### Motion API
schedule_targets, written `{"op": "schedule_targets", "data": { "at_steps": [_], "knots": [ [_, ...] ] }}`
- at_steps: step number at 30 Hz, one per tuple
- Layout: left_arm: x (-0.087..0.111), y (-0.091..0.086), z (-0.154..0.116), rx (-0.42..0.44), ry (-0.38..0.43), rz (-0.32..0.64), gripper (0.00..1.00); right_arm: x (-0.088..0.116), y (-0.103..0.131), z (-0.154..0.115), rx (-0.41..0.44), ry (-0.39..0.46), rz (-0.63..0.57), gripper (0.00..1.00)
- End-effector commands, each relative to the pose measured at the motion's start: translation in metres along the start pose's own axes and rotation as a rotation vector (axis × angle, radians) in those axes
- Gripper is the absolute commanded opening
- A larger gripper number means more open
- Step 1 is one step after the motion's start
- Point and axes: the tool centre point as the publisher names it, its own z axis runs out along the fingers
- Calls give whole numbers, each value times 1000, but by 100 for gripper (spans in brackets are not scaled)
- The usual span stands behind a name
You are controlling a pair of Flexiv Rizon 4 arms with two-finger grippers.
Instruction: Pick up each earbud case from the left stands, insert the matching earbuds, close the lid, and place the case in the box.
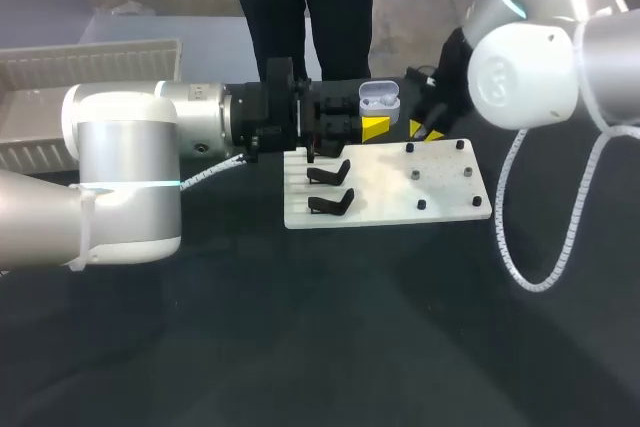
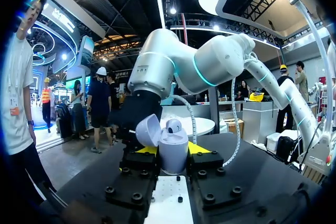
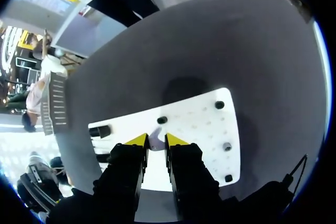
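One earbud point(image 2: 174, 126) sits in the open case point(image 2: 173, 150), pinched low by my left gripper point(image 2: 173, 157) — light, slick plastic, I'd judge, and fragile at the hinge. My right gripper point(image 3: 156, 142) pinches the second earbud point(image 3: 155, 138).

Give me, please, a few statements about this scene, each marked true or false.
1. The left gripper holds the pale lavender plastic earbud case. True.
2. That case's lid is closed. False: it stands open, showing a seated earbud.
3. The white ribbed plastic box sits at the robot's right. False: it is far left.
4. The black stands on the white flat board hold no case. True.
5. The right gripper is wide open. False: its tips pinch a small pale earbud.
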Motion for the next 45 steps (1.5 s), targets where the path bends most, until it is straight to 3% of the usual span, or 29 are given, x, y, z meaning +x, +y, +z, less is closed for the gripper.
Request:
{"op": "schedule_targets", "data": {
  "at_steps": [1,8,18,31,45],
  "knots": [
    [1,-1,0,-6,-5,4,0,12,-7,-26,6,-9,-2,0],
    [1,-1,0,-6,-5,4,0,23,-14,-60,27,-5,-52,0],
    [1,-1,0,-6,-5,4,0,53,-12,-107,98,57,-248,0],
    [1,-1,0,-6,-5,4,0,96,24,-146,186,154,-549,0],
    [1,-1,0,-6,-5,4,0,127,70,-169,186,202,-791,0]
  ]
}}
